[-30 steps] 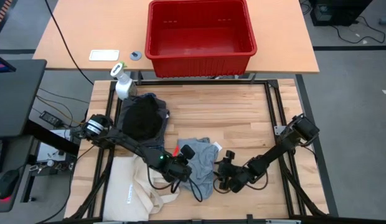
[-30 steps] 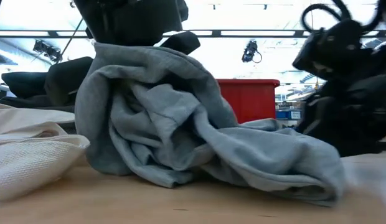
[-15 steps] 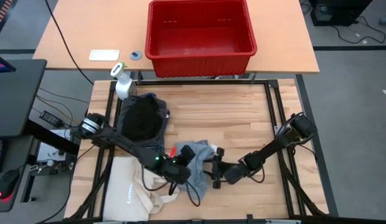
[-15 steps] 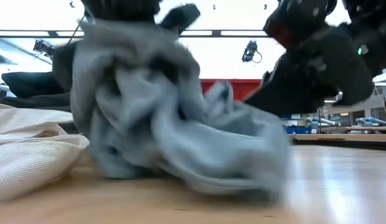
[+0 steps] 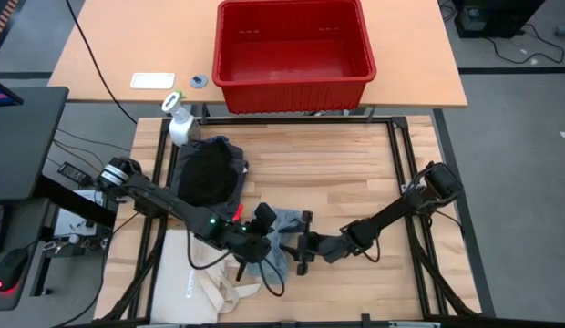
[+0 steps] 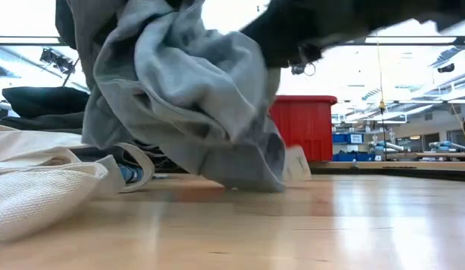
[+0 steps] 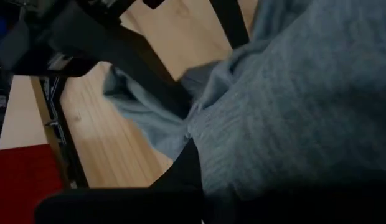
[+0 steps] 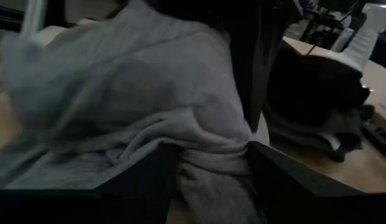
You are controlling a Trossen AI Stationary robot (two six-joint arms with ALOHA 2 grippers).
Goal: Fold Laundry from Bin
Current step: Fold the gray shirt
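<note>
1. Left gripper [image 5: 261, 239], near the front edge of the desk and left of its middle: jaws closed on the light grey garment [image 5: 281, 228], which it holds bunched and partly lifted, as the low view shows [image 6: 187, 97].
2. Right gripper [image 5: 301, 244], just beside the left one on the garment's right side: fingers [image 8: 274, 180] part-way apart with a fold of grey cloth lying between them; they straddle it and touch it, but a firm pinch cannot be confirmed.
3. Garment: soft, light and limp; judged to sag and slide rather than keep any shape, so it is best taken at an edge or corner, one per gripper, and drawn apart to flatten.
4. Other laundry: a black piece [image 5: 208, 173] heaped by the desk's left edge, well apart from the red bin [image 5: 293, 80], which stands empty on the far table beyond the desk's back edge.
5. Cream tote bag [image 5: 196, 273] at the front left corner, beside the left gripper; not part of the load.
</note>
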